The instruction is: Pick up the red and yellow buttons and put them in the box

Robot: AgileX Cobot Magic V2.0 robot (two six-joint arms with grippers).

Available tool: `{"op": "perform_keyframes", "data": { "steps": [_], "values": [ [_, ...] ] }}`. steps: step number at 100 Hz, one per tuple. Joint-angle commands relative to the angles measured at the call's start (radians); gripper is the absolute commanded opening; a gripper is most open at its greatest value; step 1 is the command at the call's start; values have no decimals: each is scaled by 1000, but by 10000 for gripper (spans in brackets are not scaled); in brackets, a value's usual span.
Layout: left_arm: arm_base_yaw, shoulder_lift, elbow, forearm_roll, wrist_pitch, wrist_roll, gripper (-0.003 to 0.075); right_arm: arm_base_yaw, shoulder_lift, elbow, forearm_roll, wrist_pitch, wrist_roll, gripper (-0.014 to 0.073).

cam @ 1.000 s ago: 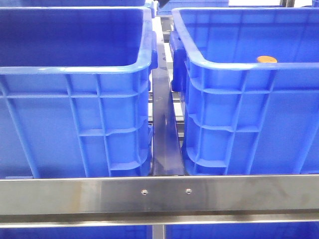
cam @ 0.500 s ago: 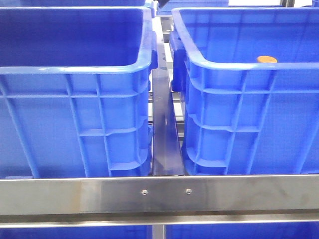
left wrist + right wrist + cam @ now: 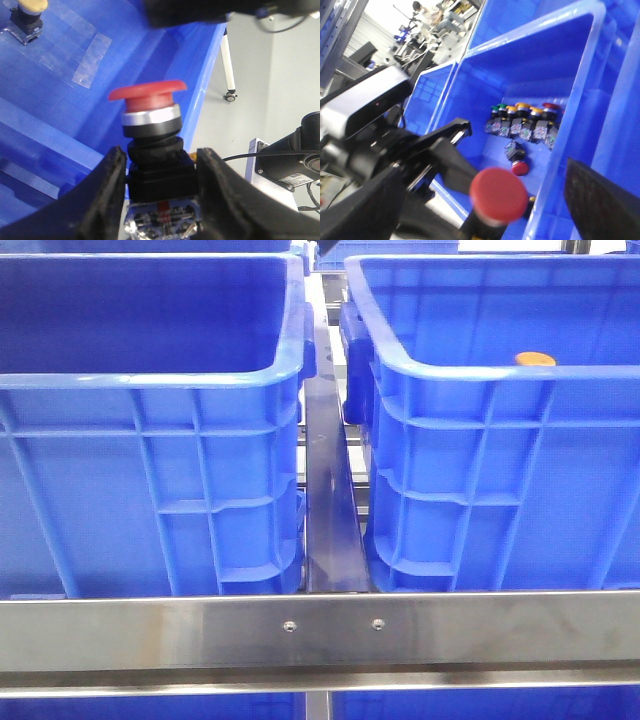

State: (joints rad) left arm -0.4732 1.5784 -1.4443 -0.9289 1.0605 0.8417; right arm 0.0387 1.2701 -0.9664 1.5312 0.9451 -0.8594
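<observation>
My left gripper [image 3: 160,152] is shut on the black body of a red button [image 3: 147,96], held upright above the inside of a blue box [image 3: 75,105]. A yellow button [image 3: 31,6] stands on that box's floor. In the right wrist view the same red button [image 3: 499,194] shows blurred between the wide-apart fingers of my right gripper [image 3: 482,172], which is open and touches nothing. In the front view an orange-yellow button [image 3: 535,359] peeks over the rim of the right-hand blue crate [image 3: 480,440]. Neither gripper shows in the front view.
A second blue crate [image 3: 150,440] stands at the left, a dark rail [image 3: 328,500] between the two and a steel bar [image 3: 320,630] in front. One crate [image 3: 545,75] holds a row of several buttons [image 3: 522,125] and a loose red one [image 3: 520,167].
</observation>
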Motion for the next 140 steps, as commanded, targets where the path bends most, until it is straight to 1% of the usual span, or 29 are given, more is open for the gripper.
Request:
{"op": "perform_keyframes", "data": {
  "steps": [1,10,22,29,46,51,56,75,80,91,98,105,110,112,115,119,124,129,140],
  "values": [
    [-8,-38,-32,-76,-13,1,31,22,47,-54,97,35,13,664],
    [-8,-38,-32,-76,-13,1,31,36,100,-61,110,54,20,664],
    [-8,-38,-32,-76,-13,1,31,44,159,-61,133,134,20,664],
    [-8,-38,-32,-76,-13,1,31,44,178,-61,151,178,18,664],
    [-8,-38,-32,-76,-13,1,31,44,180,-61,157,215,9,659],
    [-8,-38,-32,-76,-13,1,31,44,180,-61,155,224,9,634],
    [-8,-38,-32,-76,-13,1,31,44,180,-61,150,224,9,591],
    [-8,-38,-32,-76,-8,1,31,44,180,-61,150,231,9,337],
    [-8,-38,-32,-76,-9,1,31,44,180,-61,150,236,9,311],
    [-8,-38,-32,-76,-6,1,43,44,180,-61,150,245,9,309],
    [-8,-38,-32,-76,-4,3,102,44,180,-61,150,246,9,309],
    [-8,-38,-32,-73,-2,5,209,44,180,-61,150,246,9,309],
    [-8,-38,-32,-66,2,5,321,44,180,-61,150,246,9,309],
    [-8,-38,-32,-66,7,5,353,44,180,-61,150,246,9,309],
    [-8,-38,-32,-66,8,5,430,44,180,-61,150,246,9,309],
    [-8,-38,-32,-66,11,5,513,44,180,-61,150,248,9,309],
    [-8,-38,-32,-61,11,5,582,44,180,-61,150,248,9,309],
    [-8,-38,-32,-60,13,5,615,44,180,-61,150,248,9,309],
    [-8,-38,-32,-60,21,5,616,42,180,-62,150,246,9,309]
  ]
}}
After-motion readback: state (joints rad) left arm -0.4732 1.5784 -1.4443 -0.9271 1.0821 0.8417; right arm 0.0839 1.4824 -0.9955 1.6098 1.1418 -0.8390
